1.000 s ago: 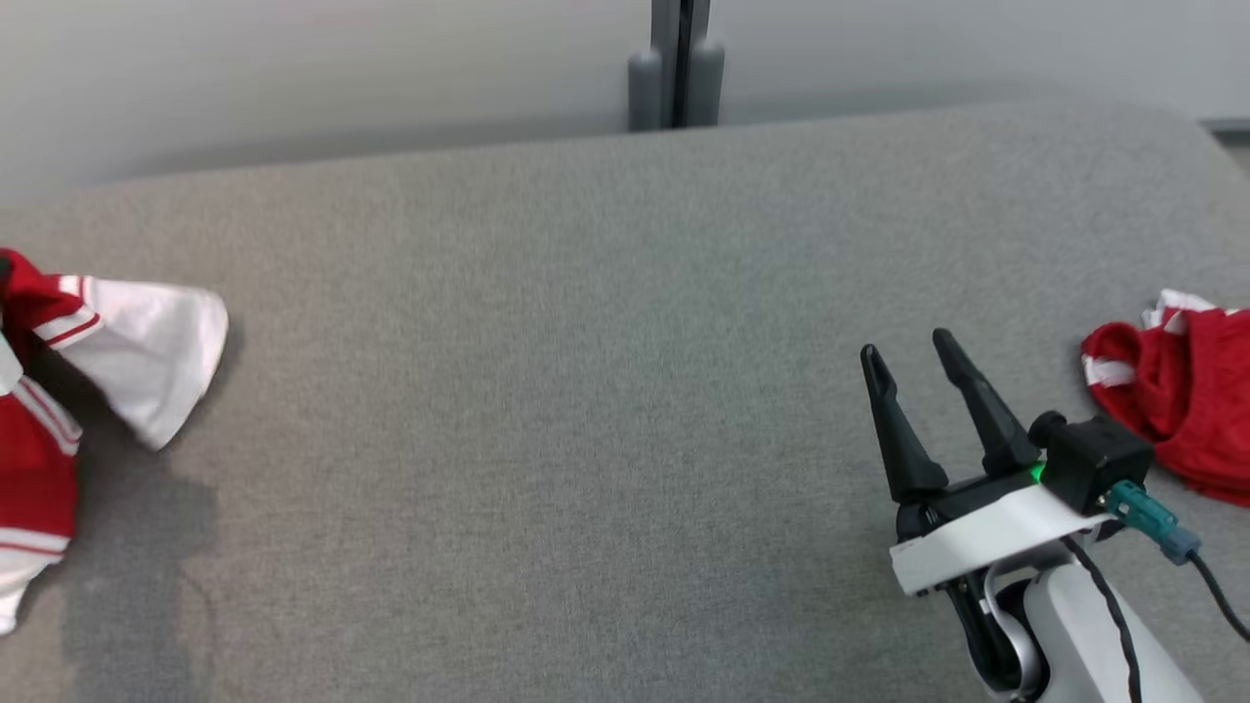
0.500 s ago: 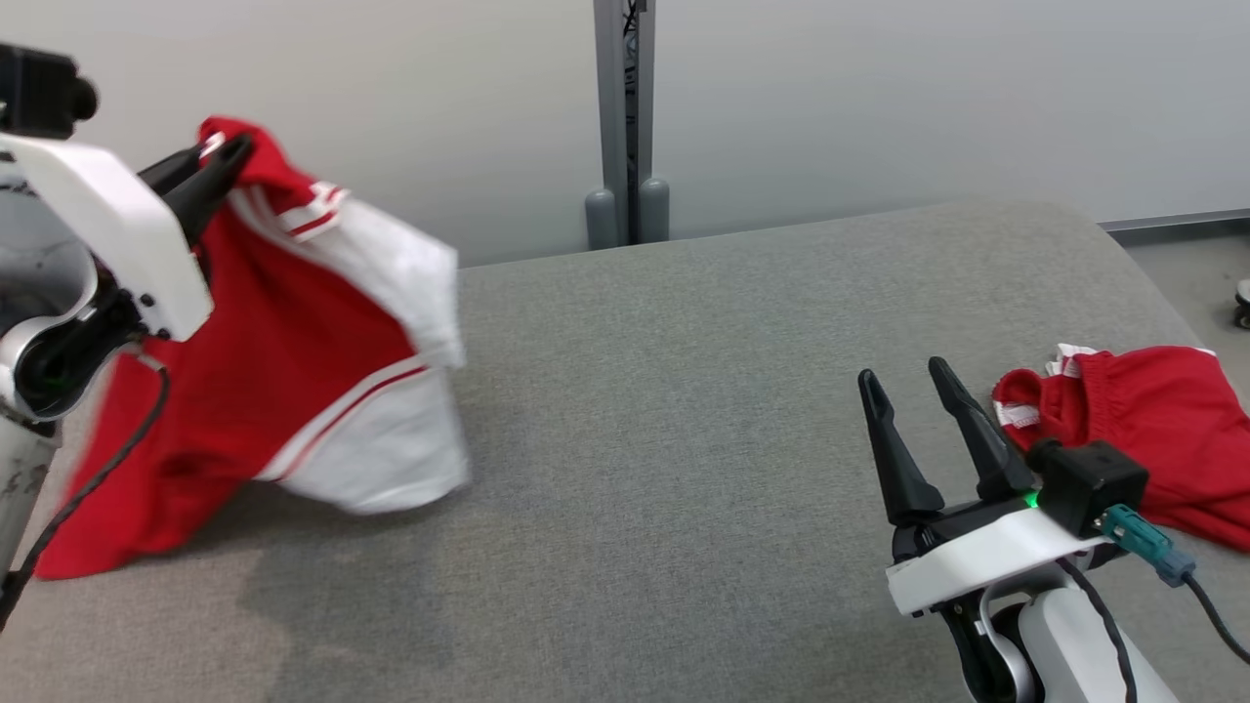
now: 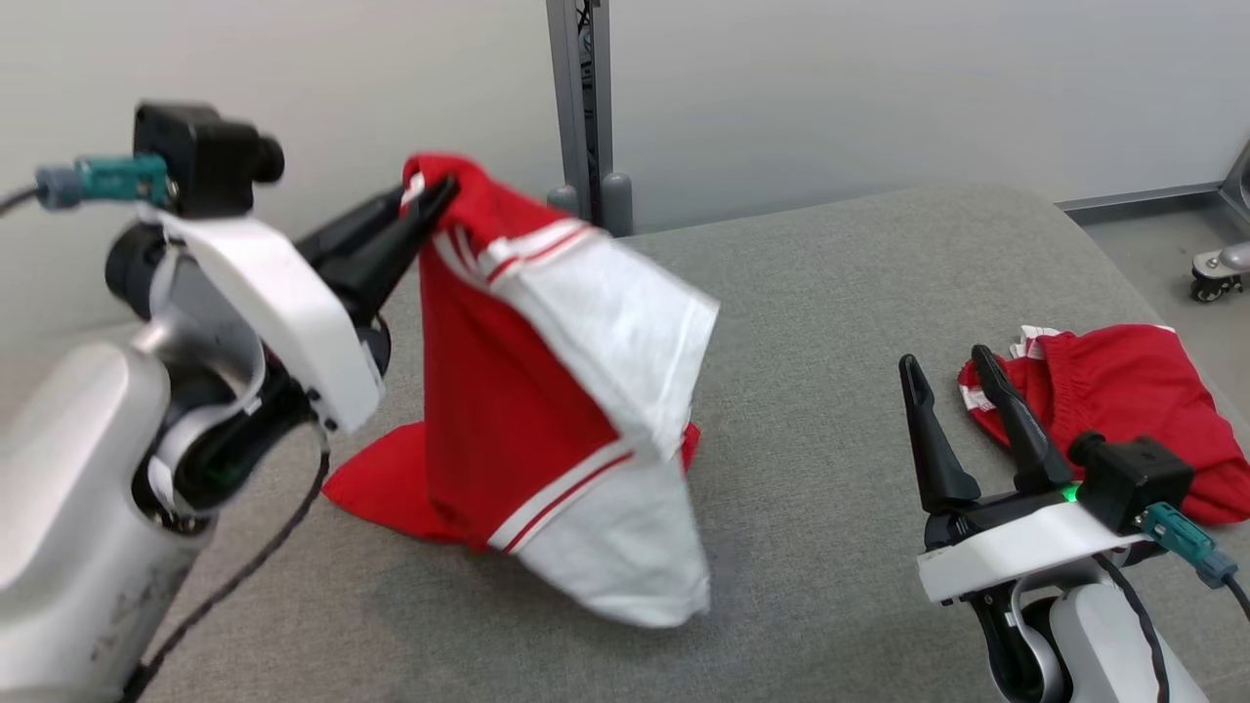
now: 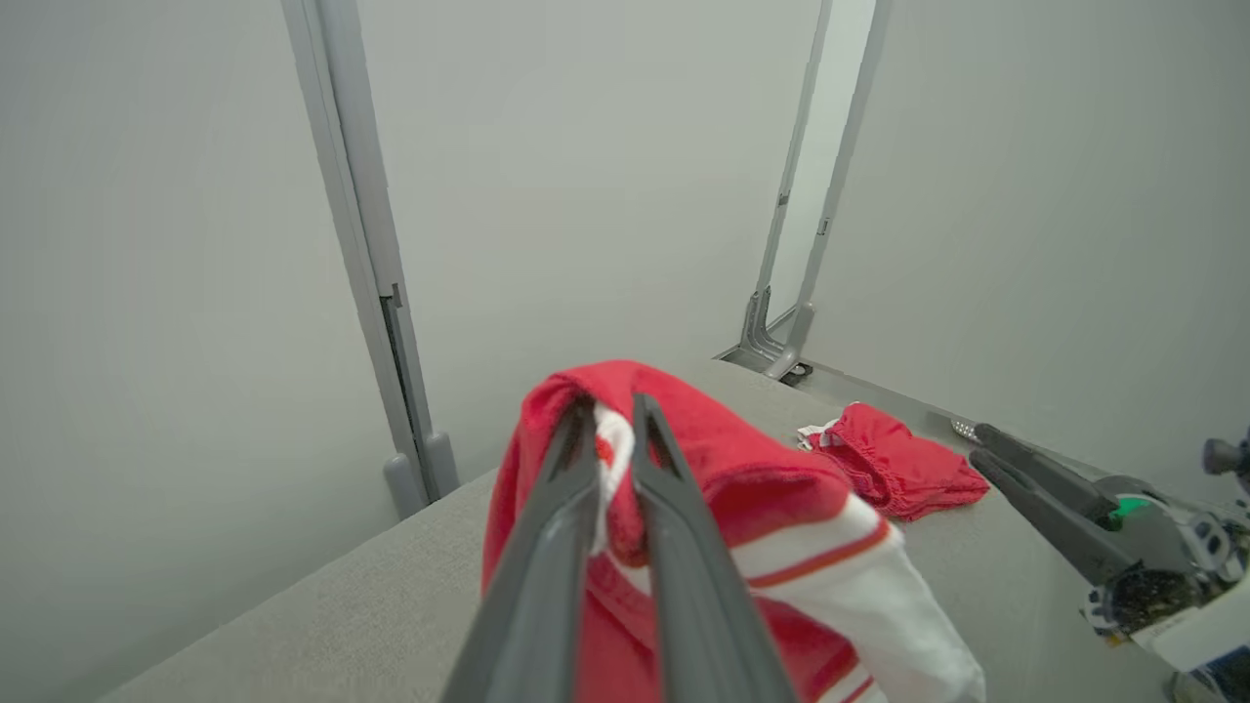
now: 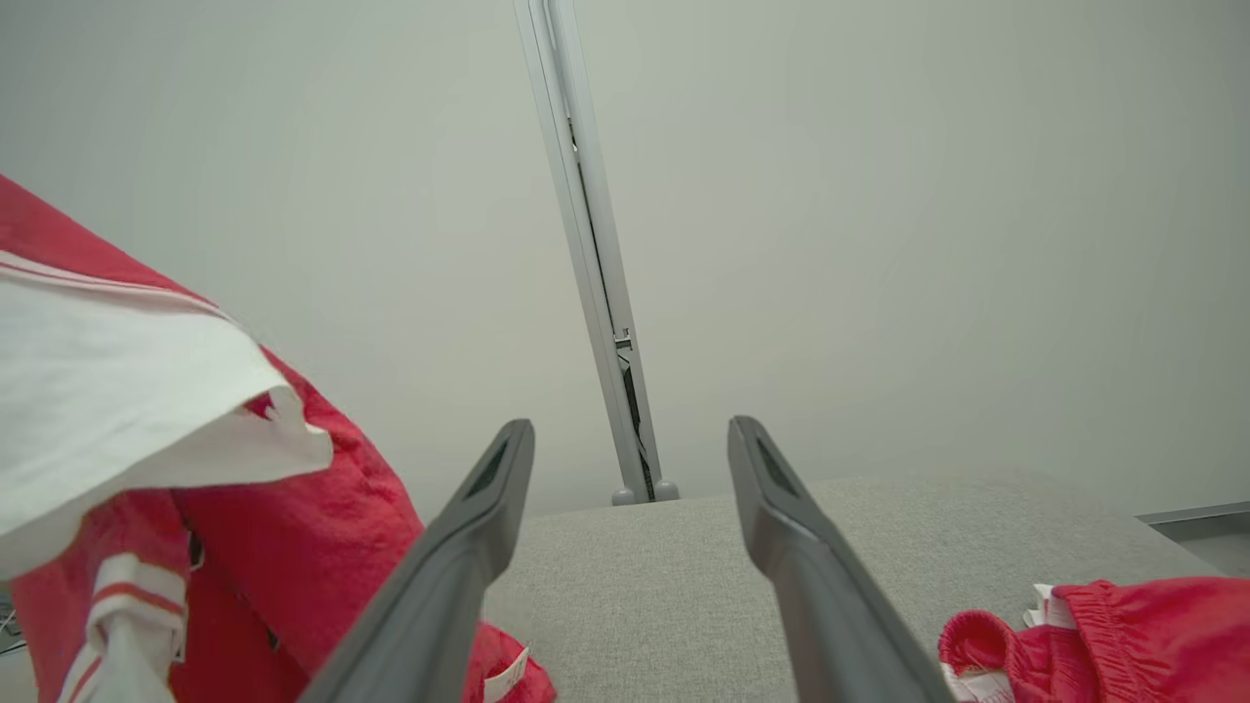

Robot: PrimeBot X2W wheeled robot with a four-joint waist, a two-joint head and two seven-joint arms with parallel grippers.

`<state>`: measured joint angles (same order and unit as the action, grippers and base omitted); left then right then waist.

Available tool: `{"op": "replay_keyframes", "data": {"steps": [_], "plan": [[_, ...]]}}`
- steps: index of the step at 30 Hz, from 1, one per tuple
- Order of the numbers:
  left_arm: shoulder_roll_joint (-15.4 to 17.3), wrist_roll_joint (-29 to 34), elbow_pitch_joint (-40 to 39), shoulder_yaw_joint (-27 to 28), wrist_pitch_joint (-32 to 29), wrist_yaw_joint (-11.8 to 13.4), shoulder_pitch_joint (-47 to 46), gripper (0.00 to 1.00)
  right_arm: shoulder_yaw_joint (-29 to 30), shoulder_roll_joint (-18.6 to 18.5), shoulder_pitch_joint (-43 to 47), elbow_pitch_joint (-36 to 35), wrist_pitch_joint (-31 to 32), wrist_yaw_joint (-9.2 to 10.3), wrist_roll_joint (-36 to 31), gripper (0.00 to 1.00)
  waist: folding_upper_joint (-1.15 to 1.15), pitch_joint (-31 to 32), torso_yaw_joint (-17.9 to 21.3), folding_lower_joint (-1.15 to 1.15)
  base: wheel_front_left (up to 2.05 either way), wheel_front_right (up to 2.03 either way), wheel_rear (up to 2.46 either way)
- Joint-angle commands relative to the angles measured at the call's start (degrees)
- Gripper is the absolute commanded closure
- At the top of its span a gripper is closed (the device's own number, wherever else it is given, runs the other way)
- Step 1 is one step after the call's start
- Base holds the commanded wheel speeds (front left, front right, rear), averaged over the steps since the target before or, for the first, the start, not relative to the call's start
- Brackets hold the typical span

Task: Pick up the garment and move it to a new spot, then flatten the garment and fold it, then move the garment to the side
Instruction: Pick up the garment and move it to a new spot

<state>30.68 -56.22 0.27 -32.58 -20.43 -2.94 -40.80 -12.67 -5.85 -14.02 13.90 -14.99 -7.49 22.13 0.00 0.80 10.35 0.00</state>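
Observation:
A red and white garment hangs from my left gripper, which is shut on its top edge; the lower hem drapes onto the grey table. In the left wrist view the fingers pinch a red fold of the garment. My right gripper stands open and empty at the lower right, just left of red shorts. From the right wrist, its open fingers point at the wall, with the garment to the left.
Red shorts lie crumpled at the table's right side, also seen as the shorts and shorts. A grey post stands behind the table's far edge. A caster wheel sits on the floor at the far right.
My left arm has swung the hanging garment from the left toward the table's middle. The head camera has also shifted. The right gripper stays open beside the shorts.

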Motion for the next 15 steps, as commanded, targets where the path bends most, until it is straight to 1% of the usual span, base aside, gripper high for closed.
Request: {"op": "replay_keyframes", "data": {"steps": [1, 4, 9, 11, 15], "plan": [[0.4, -0.9, 1.2, 0.0, 1.4, 0.7, 3.9, 1.0, 0.1, -0.4, 0.5, -0.1, -0.3, -0.02, -0.3, 0.0, 0.0, -0.4, 0.1, 0.0, 0.0, 0.0, 0.0], [0.9, -0.4, 3.0, -0.3, 2.9, 1.0, 6.9, 1.0, 0.0, -0.4, 0.4, 0.0, -0.3, -0.02, -0.3, 0.0, 0.0, -0.6, 0.2, 0.0, 0.0, 0.0, 0.0], [1.1, 1.5, 12.2, -0.4, 9.0, 1.8, 13.7, 1.0, -0.3, -0.4, 0.1, 0.5, -0.3, -0.02, -0.2, 0.0, 0.0, -0.9, 0.1, 0.0, 0.0, 0.0, 0.0], [-0.2, 1.3, 16.9, -0.7, 11.2, 1.6, 15.9, 1.0, -0.5, -0.6, 0.0, 0.7, -0.3, -0.02, -0.1, 0.0, 0.0, -0.9, -0.1, 0.0, 0.0, 0.0, 0.0], [-1.9, 2.6, 26.5, -1.6, 15.7, 0.4, 17.7, 1.0, -1.2, -0.8, -0.3, 1.1, -0.3, -0.02, 0.0, 0.0, 0.0, -0.7, -0.6, 0.0, 0.0, 0.0, 0.0]]}}
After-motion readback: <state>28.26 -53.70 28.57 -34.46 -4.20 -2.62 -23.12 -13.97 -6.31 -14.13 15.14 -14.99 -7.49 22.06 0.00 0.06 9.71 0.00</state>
